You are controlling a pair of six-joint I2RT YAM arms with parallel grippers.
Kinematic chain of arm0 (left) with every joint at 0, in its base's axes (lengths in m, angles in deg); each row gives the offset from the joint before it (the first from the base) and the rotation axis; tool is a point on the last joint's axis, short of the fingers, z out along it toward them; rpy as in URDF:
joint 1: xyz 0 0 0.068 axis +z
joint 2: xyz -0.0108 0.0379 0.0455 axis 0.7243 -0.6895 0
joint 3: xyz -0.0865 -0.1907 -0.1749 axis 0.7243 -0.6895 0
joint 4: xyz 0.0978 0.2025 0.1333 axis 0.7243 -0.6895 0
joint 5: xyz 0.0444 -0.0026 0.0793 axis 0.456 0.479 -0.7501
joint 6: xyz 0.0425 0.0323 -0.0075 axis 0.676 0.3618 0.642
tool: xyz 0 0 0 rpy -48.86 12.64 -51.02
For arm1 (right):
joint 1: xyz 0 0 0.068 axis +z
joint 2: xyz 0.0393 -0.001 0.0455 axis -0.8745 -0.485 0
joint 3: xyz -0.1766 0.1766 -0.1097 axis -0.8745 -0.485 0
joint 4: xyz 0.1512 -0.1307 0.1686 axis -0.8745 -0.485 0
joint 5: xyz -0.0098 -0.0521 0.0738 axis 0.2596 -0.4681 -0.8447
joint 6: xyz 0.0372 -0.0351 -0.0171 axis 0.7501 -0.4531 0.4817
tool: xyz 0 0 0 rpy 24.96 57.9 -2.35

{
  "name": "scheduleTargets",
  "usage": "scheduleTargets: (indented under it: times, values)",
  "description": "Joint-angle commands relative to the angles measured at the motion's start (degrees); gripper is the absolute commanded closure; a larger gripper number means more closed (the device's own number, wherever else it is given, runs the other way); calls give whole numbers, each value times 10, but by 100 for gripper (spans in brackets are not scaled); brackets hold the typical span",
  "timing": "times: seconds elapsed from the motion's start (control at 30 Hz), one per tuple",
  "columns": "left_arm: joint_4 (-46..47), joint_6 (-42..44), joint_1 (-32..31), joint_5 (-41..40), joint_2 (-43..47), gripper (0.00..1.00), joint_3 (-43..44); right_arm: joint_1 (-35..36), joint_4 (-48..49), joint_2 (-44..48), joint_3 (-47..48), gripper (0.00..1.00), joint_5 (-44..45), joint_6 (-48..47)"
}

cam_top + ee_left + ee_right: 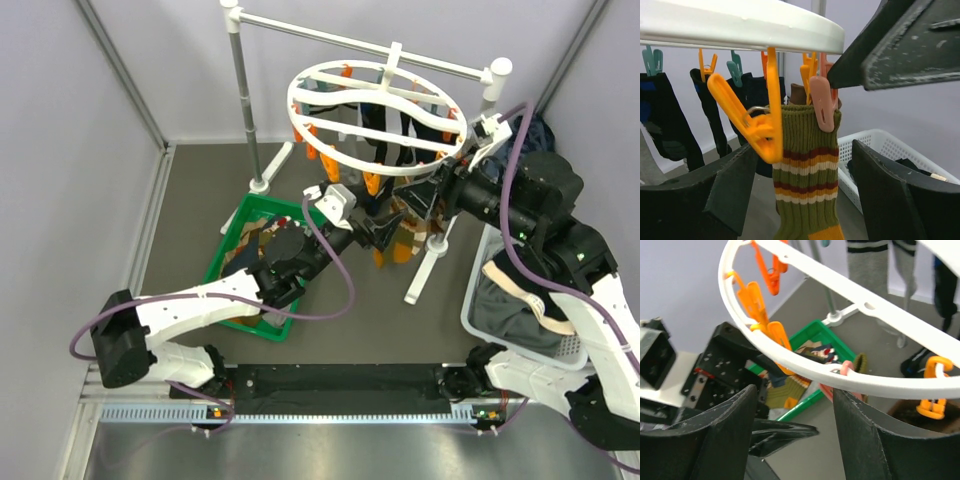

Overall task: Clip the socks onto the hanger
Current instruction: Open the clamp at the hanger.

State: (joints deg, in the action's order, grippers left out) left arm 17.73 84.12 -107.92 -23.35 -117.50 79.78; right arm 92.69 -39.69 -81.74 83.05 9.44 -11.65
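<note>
The white ring hanger (372,108) hangs from the rail, with several dark socks (395,140) clipped under it. At its near rim an olive sock with red, orange and cream stripes (807,175) hangs from a pink clip (822,102), next to an empty orange clip (757,125). My left gripper (805,150) is open, its fingers standing on either side of that sock without touching it. My right gripper (795,390) is open just under the ring's rim (840,371), its right finger close beside the pink clip (847,369). Neither gripper holds anything.
A green tray (222,250) with more socks lies on the floor at the left. A white lattice basket (470,305) with dark cloth stands at the right. The rail stand's post (243,100) and foot are behind the hanger. The two grippers nearly touch.
</note>
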Motion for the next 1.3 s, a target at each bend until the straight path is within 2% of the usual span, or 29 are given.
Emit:
scheduleTargets:
  times: [0.0, 0.13, 0.37, 0.67, 0.9, 1.13, 1.27]
  values:
    - [56, 1, 2, 13, 38, 20, -18, -1, 24, 29, -14, 39, 95, -10]
    - [111, -15, 3, 9, 50, 19, -59, -1, 37, 40, -35, 39, 134, -19]
    - [121, -35, 12, 19, 55, 17, -76, -1, 45, 55, -61, 39, 206, -27]
    - [100, -52, 17, 35, 46, 17, -48, -2, 22, 84, -53, 38, 199, -45]
    - [89, -63, 16, 46, 31, 18, -25, -1, 3, 103, -23, 38, 166, -47]
    - [79, -67, 16, 57, 21, 24, -10, -1, 1, 80, 2, 37, 16, -35]
    - [79, -66, 16, 56, 23, 25, -11, -2, 12, 63, -1, 38, -21, -24]
